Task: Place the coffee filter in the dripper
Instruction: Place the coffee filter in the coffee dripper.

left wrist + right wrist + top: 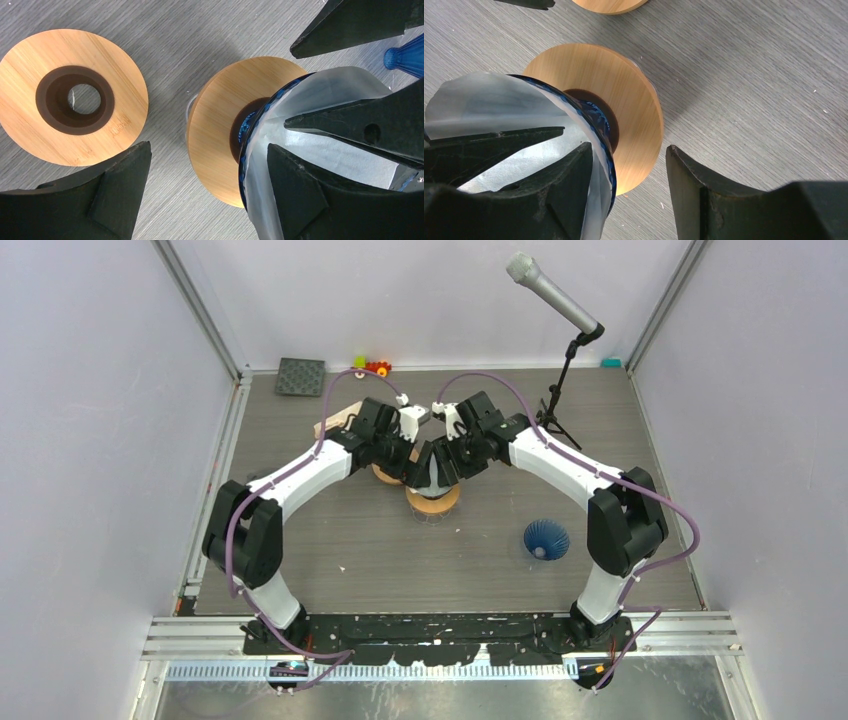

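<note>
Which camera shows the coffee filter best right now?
Left wrist: the white coffee filter sits inside the blue dripper, with most of its paper in view. Right wrist shows only one side of it. In top external it is hidden beneath both arms.

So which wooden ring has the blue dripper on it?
The right-hand ring in the left wrist view, carrying the blue dripper and white filter; the other ring stands bare.

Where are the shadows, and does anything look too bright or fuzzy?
Top external view: soft, even light, faint shadows under the arms. Left wrist view: the coffee filter looks brightest, no harsh glare. Right wrist view: a soft grey shadow on the table beside the wooden base; grain looks sharp.
</note>
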`<state>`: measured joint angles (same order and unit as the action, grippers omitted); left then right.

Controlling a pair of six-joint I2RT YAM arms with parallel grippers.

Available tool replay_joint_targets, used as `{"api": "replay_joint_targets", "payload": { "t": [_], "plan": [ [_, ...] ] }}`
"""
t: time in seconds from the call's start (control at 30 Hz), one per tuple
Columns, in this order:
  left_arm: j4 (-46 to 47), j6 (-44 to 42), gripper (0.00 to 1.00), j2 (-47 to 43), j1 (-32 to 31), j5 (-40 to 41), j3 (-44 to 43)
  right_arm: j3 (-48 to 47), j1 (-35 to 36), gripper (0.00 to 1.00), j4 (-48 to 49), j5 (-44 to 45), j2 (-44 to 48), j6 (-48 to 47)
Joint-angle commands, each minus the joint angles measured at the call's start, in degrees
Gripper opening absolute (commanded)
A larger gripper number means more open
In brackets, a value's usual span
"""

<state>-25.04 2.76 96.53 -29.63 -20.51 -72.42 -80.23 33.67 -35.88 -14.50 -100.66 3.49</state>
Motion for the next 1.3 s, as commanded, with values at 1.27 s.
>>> {"api": "replay_joint_targets", "payload": {
  "t": [1.27],
  "plan": [
    [0.75,-1.45,0.93,-8.41,1.23,-0.61,-1.82,-2.86,-1.88,0.64,1.04,-4.99,6.77,1.83]
  ]
}}
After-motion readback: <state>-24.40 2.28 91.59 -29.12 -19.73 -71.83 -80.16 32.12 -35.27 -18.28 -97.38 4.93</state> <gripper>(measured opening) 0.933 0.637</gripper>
